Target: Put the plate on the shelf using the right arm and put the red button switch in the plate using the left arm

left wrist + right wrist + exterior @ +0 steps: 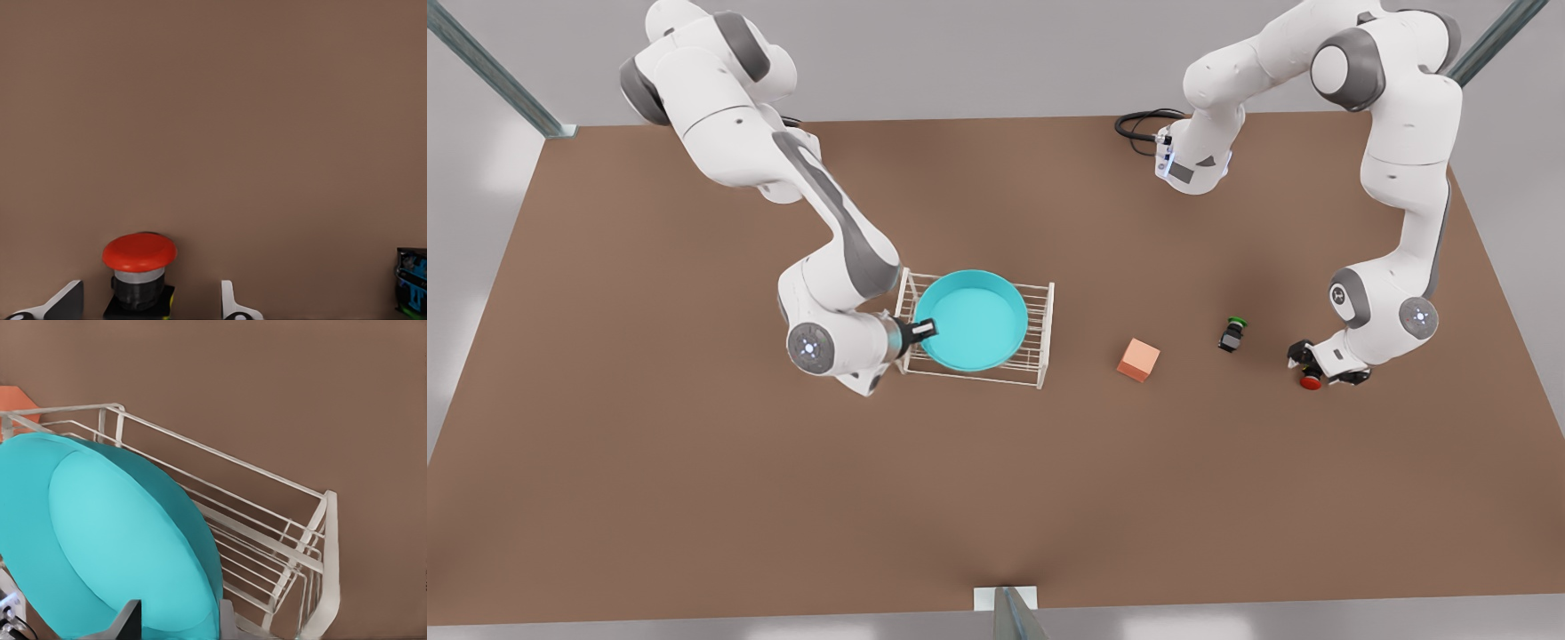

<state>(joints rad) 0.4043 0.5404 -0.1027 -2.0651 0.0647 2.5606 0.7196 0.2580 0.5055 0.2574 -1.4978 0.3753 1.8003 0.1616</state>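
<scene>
The turquoise plate lies flat on top of the white wire rack near the table's middle. My right gripper reaches in from the front view's left and is partly open at the plate's near rim, one finger inside and one outside. On the front view's right, the red button switch stands on the table. My left gripper is low around it, open, with a finger on either side and not touching the cap.
A black switch with a green cap stands just beside the left gripper. A salmon-orange cube sits between that switch and the rack. A black cable loops at the table's far edge.
</scene>
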